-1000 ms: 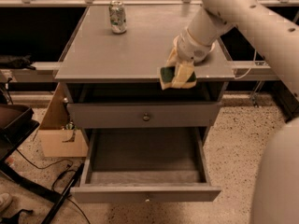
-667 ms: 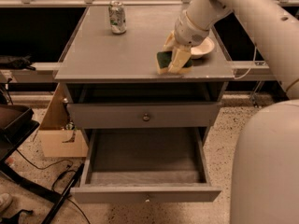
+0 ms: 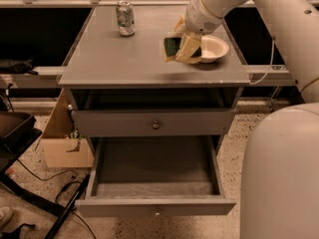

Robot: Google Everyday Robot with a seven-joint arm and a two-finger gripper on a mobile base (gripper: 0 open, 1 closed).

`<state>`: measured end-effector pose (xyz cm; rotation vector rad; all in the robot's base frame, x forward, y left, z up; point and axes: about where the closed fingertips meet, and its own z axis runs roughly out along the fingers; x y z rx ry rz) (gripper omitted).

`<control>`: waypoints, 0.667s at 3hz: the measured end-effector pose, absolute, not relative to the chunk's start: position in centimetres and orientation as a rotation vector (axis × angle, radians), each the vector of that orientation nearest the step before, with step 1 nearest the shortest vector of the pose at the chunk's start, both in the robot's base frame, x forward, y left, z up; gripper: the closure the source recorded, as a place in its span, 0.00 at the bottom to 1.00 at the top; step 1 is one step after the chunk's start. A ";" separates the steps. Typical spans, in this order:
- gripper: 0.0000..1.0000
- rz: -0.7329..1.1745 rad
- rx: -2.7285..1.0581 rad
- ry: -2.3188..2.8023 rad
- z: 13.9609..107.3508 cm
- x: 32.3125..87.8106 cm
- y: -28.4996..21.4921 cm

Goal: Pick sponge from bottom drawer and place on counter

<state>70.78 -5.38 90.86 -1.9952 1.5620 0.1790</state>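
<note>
Camera view: gripper (image 3: 182, 50) pinches the sponge (image 3: 171, 46) over the counter's (image 3: 124, 61) right side, just left of a bowl (image 3: 215, 48). Can (image 3: 125, 18) stands far left. Bottom drawer (image 3: 154, 206) is open.

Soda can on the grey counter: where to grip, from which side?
Probably mid-body of the silver-green soda can, from the side facing the gripper: it stands upright, a round cylinder, with bare grey counter between them. The gripper hangs over the counter beside the white bowl, shut on the green-and-yellow sponge; release that first.
</note>
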 end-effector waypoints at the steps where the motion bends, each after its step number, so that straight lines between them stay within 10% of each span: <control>1: 1.00 0.201 -2.008 1.538 89.6 70.9 -4.1; 2: 1.00 0.202 -2.064 1.388 88.4 72.2 1.4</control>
